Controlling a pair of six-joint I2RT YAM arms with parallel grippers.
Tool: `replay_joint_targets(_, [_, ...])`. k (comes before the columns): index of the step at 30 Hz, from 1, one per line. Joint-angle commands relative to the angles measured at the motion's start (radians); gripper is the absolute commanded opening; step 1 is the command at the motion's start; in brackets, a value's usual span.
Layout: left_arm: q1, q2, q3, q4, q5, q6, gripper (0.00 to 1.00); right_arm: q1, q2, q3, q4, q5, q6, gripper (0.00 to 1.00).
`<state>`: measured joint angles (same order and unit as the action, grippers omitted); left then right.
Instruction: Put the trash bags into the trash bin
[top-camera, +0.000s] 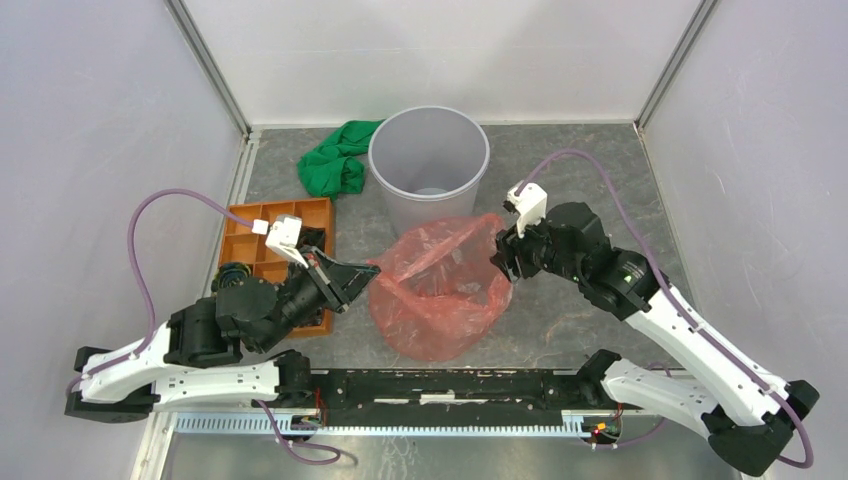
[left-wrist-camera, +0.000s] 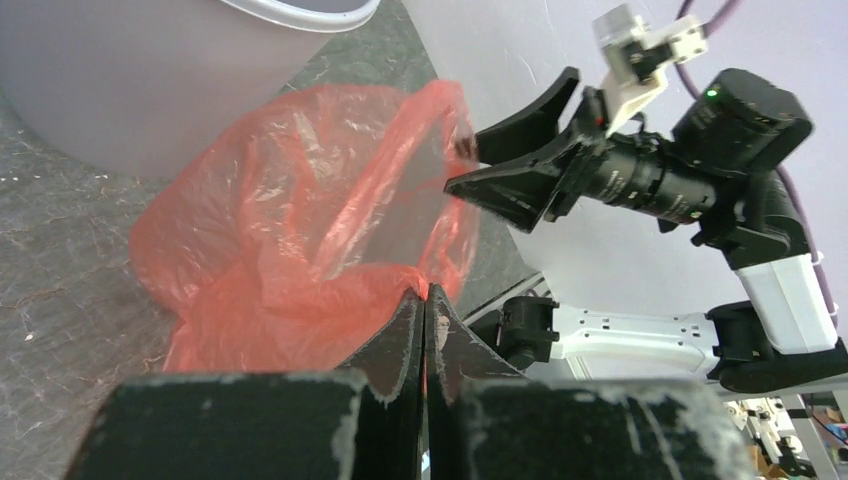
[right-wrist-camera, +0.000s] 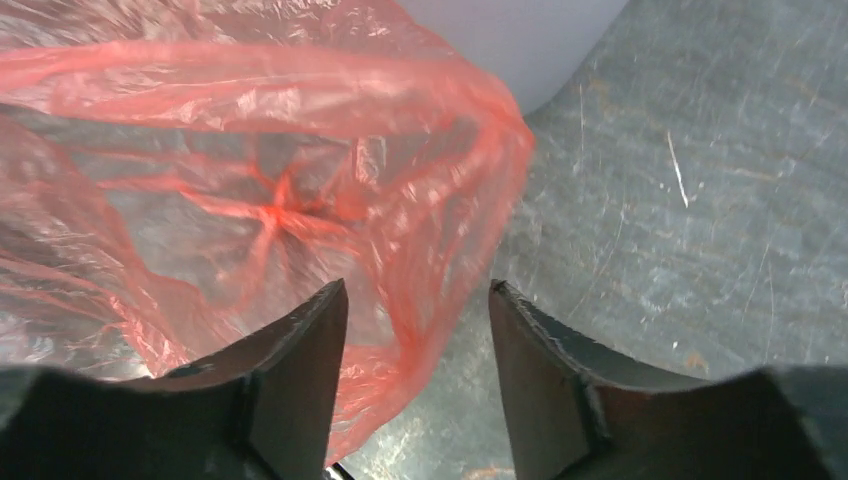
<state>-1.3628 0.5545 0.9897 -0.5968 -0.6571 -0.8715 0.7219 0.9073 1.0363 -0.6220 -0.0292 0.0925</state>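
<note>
- The left gripper (left-wrist-camera: 425, 310) sits nearest the left wrist lens; its fingers are pressed together, and a sliver of red film is pinched at their tips, on the left edge of the red trash bag (left-wrist-camera: 300, 220).
- The right gripper (right-wrist-camera: 418, 295) has its fingers spread; the bag's right-hand fold hangs into the gap, close against the left finger, and nothing is clamped yet.
- The bag hangs open from the left gripper, between the two grippers; its raised upper edge runs left to right from one gripper to the other.
- The light-grey trash bin (top-camera: 428, 150) stands upright just beyond the bag, away from the arm bases; the bag's far edge hangs in front of its wall, so the carry is up and forward over the rim.
- Both arms are about equally near; my guess is the right fingers must close on the fold first.
- The green cloth (top-camera: 335, 160) and the orange compartment tray (top-camera: 262, 235) lie left of the bin, apart from the bag.
- No brand, label or writing can be read.
</note>
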Motion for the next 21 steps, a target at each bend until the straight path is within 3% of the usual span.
replay_joint_targets(1, [0.002, -0.001, 0.011, 0.020, 0.008, -0.026, 0.02, -0.001, -0.014, -0.018, -0.021, 0.022, 0.023, 0.64])
replay_joint_targets(4, [0.003, 0.002, 0.021, 0.021, 0.007, -0.015, 0.02, 0.000, -0.022, -0.050, -0.015, 0.023, 0.035, 0.76])
replay_joint_targets(7, [0.003, 0.003, 0.017, 0.026, 0.012, -0.013, 0.02, -0.002, -0.017, -0.066, -0.037, 0.063, 0.047, 0.79])
replay_joint_targets(18, [0.002, 0.013, -0.003, 0.039, 0.014, -0.011, 0.02, -0.001, -0.223, -0.179, -0.025, 0.139, 0.181, 0.83])
replay_joint_targets(21, [0.002, 0.017, 0.000, 0.040, 0.015, -0.006, 0.02, -0.001, -0.246, -0.216, 0.023, 0.095, 0.192, 0.77])
